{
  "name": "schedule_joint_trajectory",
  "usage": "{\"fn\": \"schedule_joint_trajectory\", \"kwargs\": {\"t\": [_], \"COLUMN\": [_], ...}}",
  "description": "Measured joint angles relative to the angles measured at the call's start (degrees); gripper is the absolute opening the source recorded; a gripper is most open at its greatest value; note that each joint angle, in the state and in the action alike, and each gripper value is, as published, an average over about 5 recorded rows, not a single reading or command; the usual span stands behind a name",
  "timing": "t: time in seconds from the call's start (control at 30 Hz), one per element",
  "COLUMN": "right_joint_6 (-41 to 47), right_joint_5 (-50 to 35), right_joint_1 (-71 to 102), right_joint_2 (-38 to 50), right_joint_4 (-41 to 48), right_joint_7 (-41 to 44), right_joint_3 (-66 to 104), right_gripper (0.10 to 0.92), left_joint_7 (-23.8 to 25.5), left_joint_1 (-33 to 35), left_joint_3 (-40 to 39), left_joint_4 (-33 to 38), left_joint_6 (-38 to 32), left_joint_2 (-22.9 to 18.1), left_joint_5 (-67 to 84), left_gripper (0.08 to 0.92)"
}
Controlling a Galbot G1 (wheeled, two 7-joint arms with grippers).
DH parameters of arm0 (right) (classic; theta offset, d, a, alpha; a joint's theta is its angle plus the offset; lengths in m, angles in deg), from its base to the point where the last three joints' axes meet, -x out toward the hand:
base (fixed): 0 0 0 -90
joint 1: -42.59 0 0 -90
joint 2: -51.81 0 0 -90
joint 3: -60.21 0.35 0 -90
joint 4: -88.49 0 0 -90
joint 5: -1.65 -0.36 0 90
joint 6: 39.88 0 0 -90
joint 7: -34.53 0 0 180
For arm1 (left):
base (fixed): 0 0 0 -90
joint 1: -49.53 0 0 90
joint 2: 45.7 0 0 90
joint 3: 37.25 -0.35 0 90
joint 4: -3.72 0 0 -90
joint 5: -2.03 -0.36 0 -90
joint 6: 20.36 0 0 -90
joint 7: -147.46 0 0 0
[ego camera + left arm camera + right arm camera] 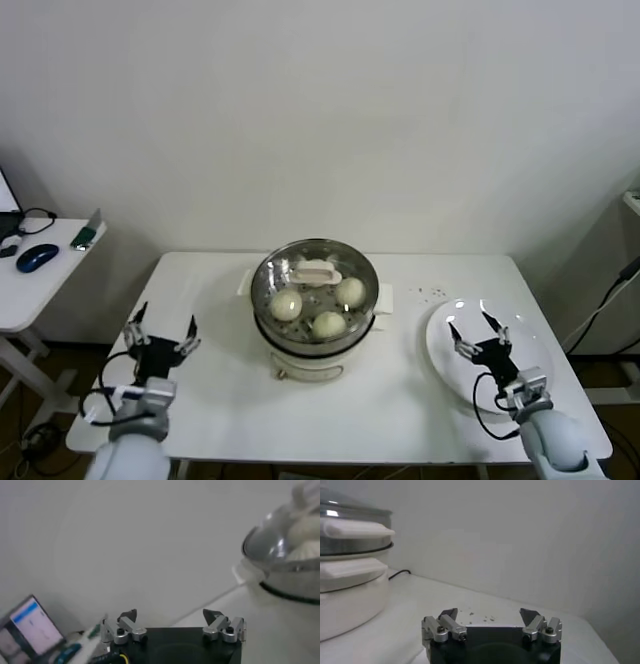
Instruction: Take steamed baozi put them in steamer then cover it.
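Note:
The steamer (pixel 315 345) stands at the middle of the table on its cream-white base. The glass cover (pixel 315 278) sits on top of it, cream handle toward the back. Through the glass I see three baozi (pixel 287 305), (pixel 349 291), (pixel 329 323). My left gripper (pixel 161 326) is open over the table's left part, well clear of the steamer (pixel 295 572). My right gripper (pixel 477 328) is open above the white plate (pixel 447 358), holding nothing. In the right wrist view the steamer (pixel 347 580) shows off to the side, apart from the fingers.
A side desk (pixel 30 290) with a blue mouse (pixel 37 257) and a small green object stands left of the table. A laptop screen (pixel 31 627) shows in the left wrist view. Small crumbs (pixel 432 292) lie on the table behind the plate.

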Motion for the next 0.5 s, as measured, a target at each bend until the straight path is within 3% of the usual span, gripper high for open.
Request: {"fn": "schedule_joint_trajectory", "kwargs": {"t": [0.23, 0.5], "right_joint_6": [-1.25, -2.14], "right_joint_5": [-0.84, -1.21], "right_joint_1": [1.51, 2.52], "right_joint_2": [-0.49, -1.37], "right_joint_4": [-0.80, -1.01], "right_joint_7": [0.34, 0.60], "right_joint_3": [1.06, 1.61], "right_gripper": [0.823, 0.823], "left_joint_7": [-0.09, 0.78], "left_joint_1": [2.92, 3.82], "left_joint_3": [4.65, 6.61], "left_joint_4": [-4.61, -7.78], "left_joint_6": [-14.81, -22.20], "left_joint_2": [-3.09, -4.41], "left_joint_5": [9.54, 14.53], "left_gripper": [0.823, 0.823]}}
